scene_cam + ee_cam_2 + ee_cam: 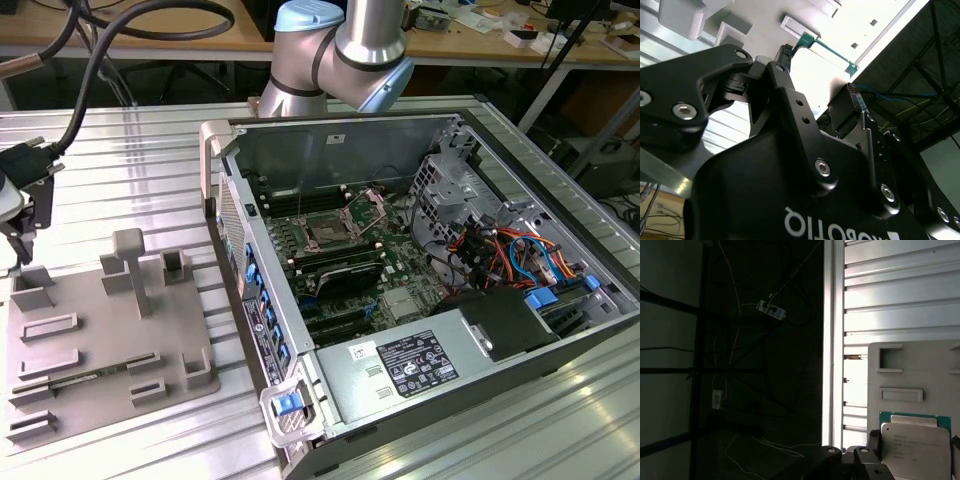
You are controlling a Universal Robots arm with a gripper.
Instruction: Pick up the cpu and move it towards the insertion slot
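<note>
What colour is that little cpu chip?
The cpu has a silvery-white top with a green edge, clearest in the first wrist view.

Flat silvery green-edged cpu (916, 447); insertion slot (328, 232) dark-centred, metal-framed.

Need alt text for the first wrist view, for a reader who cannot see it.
The cpu, silver-topped with a green edge, shows against a grey fixture plate that has raised rectangular frames. The plate rests on a ribbed metal table. Past the table's edge the room is dark, with a small white box hanging among thin wires.
</note>
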